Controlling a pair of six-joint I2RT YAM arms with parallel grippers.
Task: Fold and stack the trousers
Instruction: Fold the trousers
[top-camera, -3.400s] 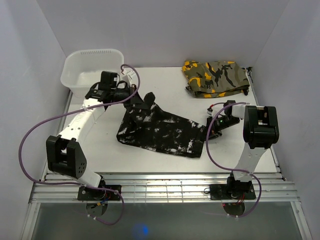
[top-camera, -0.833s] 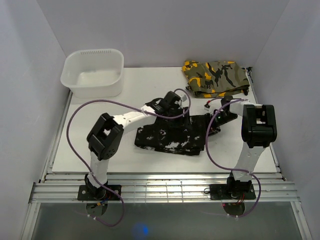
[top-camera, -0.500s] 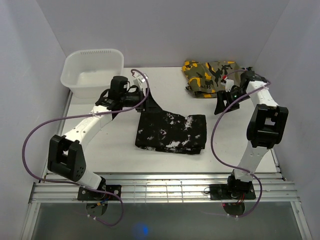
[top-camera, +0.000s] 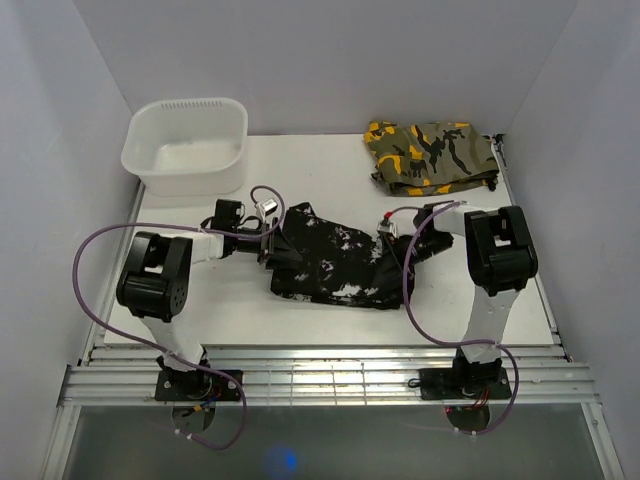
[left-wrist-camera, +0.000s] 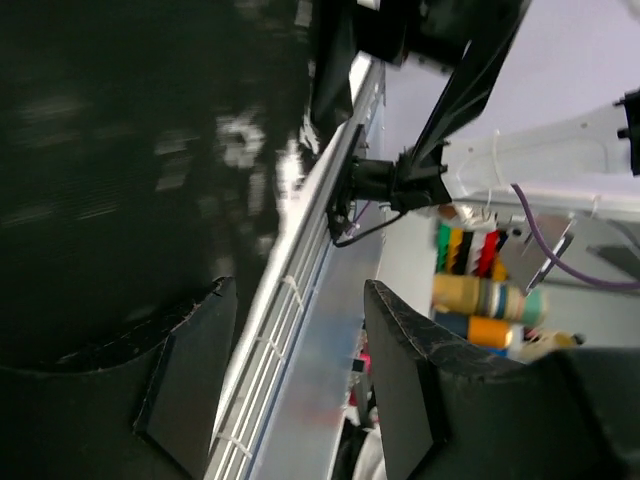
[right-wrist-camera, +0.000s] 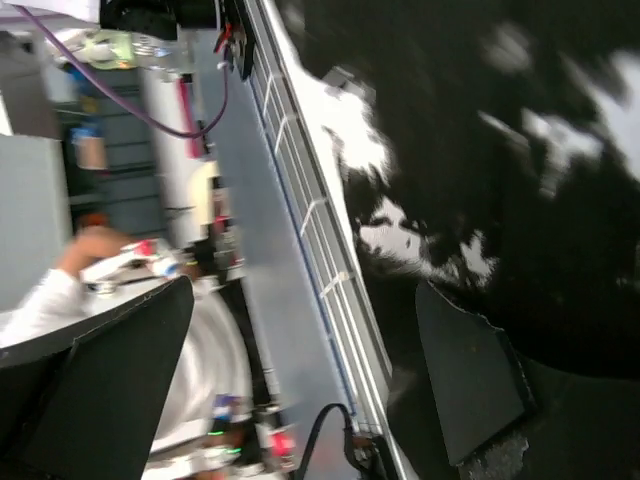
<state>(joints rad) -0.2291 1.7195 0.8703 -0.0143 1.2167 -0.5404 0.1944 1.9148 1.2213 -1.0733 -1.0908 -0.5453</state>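
Observation:
The trousers (top-camera: 335, 262), black with white splotches, lie folded into a rough rectangle in the middle of the table, with one corner flap sticking out at the upper left. My left gripper (top-camera: 273, 246) is low at their left edge. In the left wrist view it (left-wrist-camera: 300, 385) is open, with dark fabric (left-wrist-camera: 110, 170) beside one finger and only the table rail in the gap. My right gripper (top-camera: 388, 238) is at the trousers' right edge. In the right wrist view it (right-wrist-camera: 290, 385) is wide open, the splotched cloth (right-wrist-camera: 500, 130) beside one finger.
An olive camouflage garment (top-camera: 430, 155) with orange and black patches lies folded at the back right. A white plastic basin (top-camera: 185, 145) stands at the back left. Purple cables loop from both arms. The metal rail (top-camera: 330, 375) runs along the table's near edge.
Both arms have swung in from the back of the table to the trousers' left and right edges. The right gripper has gone from shut to wide open.

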